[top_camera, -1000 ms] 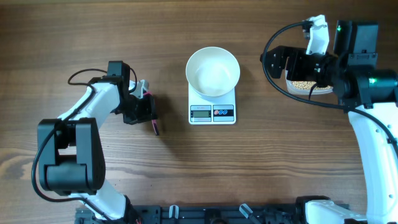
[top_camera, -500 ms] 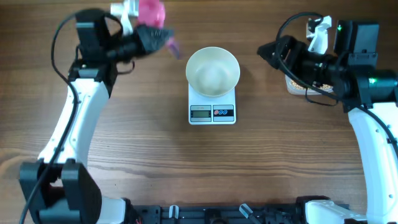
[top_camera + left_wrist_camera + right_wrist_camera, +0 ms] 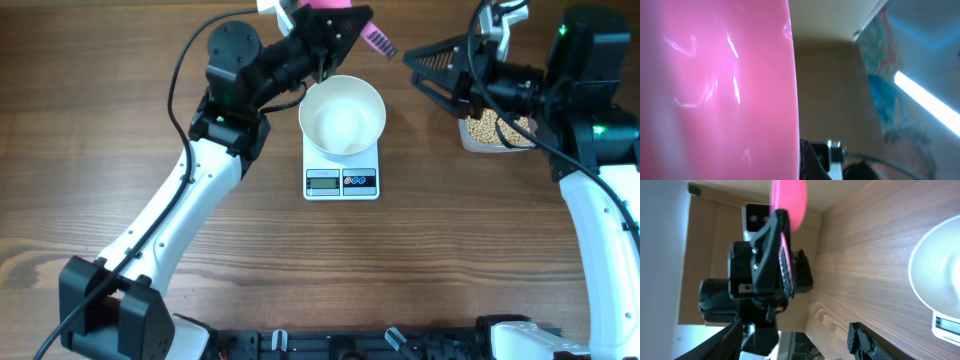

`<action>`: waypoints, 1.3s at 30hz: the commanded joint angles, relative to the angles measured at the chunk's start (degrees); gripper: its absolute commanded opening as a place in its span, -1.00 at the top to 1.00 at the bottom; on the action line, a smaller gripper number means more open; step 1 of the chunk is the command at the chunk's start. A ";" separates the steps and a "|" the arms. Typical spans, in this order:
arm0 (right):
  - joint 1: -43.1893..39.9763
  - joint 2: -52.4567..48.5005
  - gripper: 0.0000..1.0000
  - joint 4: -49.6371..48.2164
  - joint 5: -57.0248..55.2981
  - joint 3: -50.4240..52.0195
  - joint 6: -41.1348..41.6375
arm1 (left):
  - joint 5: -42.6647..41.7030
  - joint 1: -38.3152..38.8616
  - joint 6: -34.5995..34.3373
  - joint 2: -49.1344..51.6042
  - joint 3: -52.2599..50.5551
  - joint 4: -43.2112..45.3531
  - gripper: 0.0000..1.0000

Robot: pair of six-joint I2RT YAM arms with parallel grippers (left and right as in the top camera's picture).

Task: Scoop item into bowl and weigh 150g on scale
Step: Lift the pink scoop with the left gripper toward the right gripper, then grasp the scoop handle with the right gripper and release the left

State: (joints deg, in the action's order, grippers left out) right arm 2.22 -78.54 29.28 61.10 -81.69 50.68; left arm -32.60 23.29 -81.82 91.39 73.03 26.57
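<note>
While one white bowl [image 3: 342, 115] sits on one scale [image 3: 341, 170], a pink scoop [image 3: 340, 12] is clamped by the left gripper [image 3: 322, 38]; the right gripper [image 3: 432, 70] is seen parted.

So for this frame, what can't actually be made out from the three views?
- Scale reading: overhead view, digits too small.
- Pink scoop: overhead view, cut off by the top edge; in the left wrist view it fills about the left half of the frame as a blur, so its contents are hidden.
- Bean tub: overhead view, partly covered by the right hand.
- White bowl: right wrist view, cut by the right edge.
</note>
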 commanded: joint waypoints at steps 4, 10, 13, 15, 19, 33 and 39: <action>0.96 -0.11 -0.25 -6.36 1.27 -0.79 10.88 | 5.92 0.42 -12.90 0.02 -0.15 3.72 0.92; 2.40 -0.11 -0.23 -11.96 -2.84 -0.79 16.94 | 5.35 1.77 -13.57 0.00 -0.15 3.67 0.92; 2.43 -0.11 -0.21 -11.96 -3.87 -0.79 17.51 | 5.05 2.58 -13.57 0.02 -0.15 3.69 0.92; 2.43 -0.11 -0.17 -11.96 -4.13 -0.79 18.38 | 5.05 3.08 -13.55 0.02 -0.15 3.61 0.92; 2.45 -0.13 0.01 -12.15 -5.86 -0.79 19.87 | 5.05 3.48 -13.55 0.02 -0.15 3.45 0.92; 2.45 -0.11 0.29 -12.35 -7.13 -0.79 21.77 | 6.36 7.10 -13.14 0.02 -0.15 2.54 0.91; 2.45 -0.11 0.43 -12.33 -7.32 -0.79 23.06 | 7.87 7.10 -13.11 0.02 -0.15 2.54 0.91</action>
State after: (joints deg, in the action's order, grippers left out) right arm 4.43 -78.54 17.26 54.78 -81.69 72.36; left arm -26.52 30.28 -95.07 91.39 73.03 28.95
